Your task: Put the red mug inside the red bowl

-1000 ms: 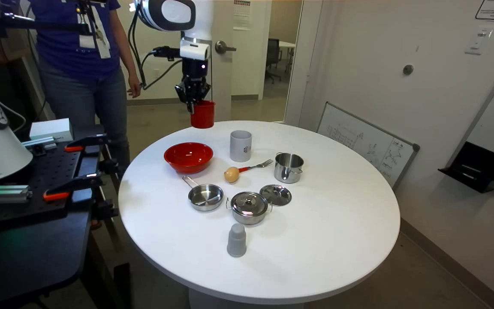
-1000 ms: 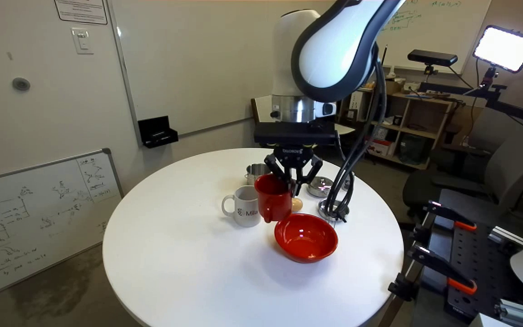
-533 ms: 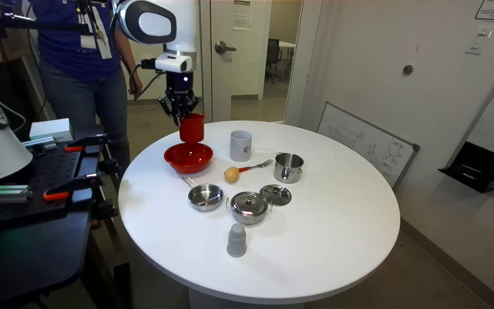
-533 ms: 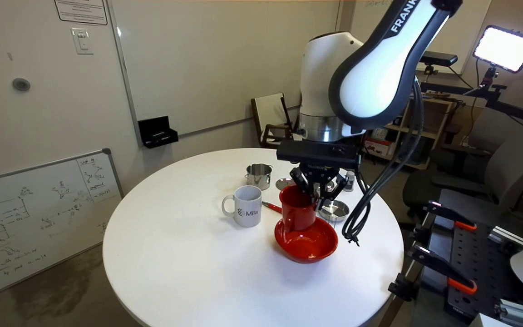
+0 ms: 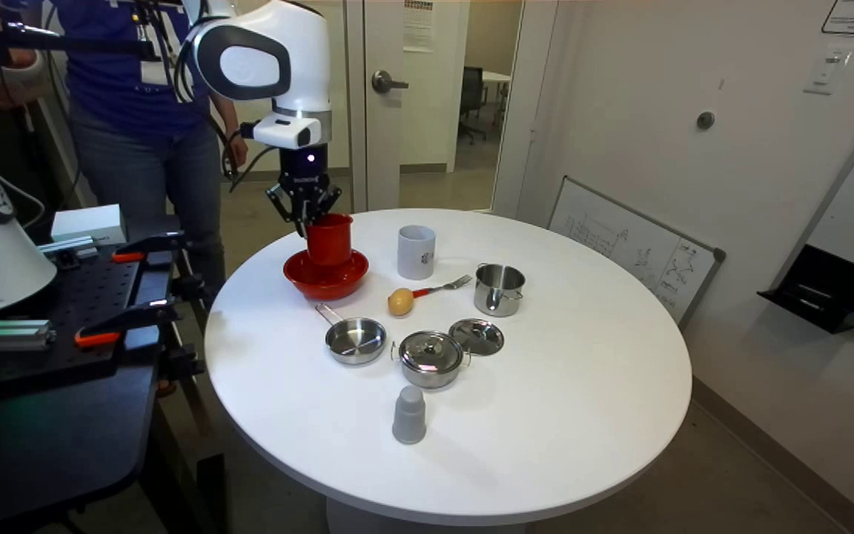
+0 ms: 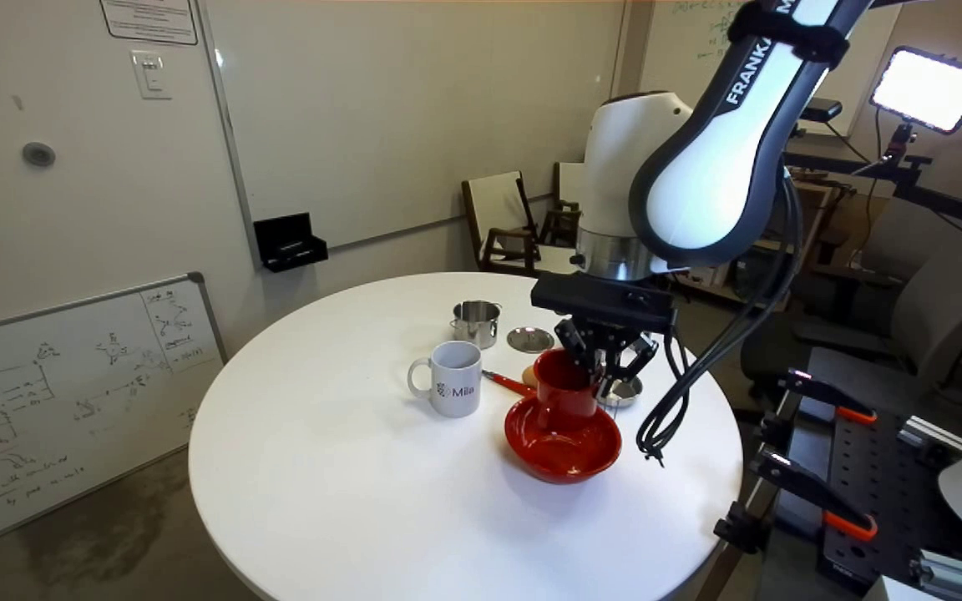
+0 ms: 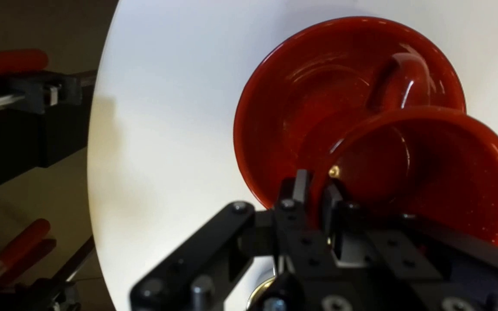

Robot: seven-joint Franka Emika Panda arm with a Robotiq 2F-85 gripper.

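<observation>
The jaws pinch the red mug (image 7: 443, 172) at its wrist-view nine o'clock. Seat it flat in the red bowl (image 7: 266, 116) before releasing.

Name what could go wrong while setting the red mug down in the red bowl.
The end effector pinches the red mug by one side of its wall, so it might tilt on release. Its handle juts toward the wall of the red bowl and may bump it. Sloped sides could leave the mug leaning.

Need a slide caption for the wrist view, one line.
Gripper holding the red mug by one side, with the red bowl beneath.
</observation>
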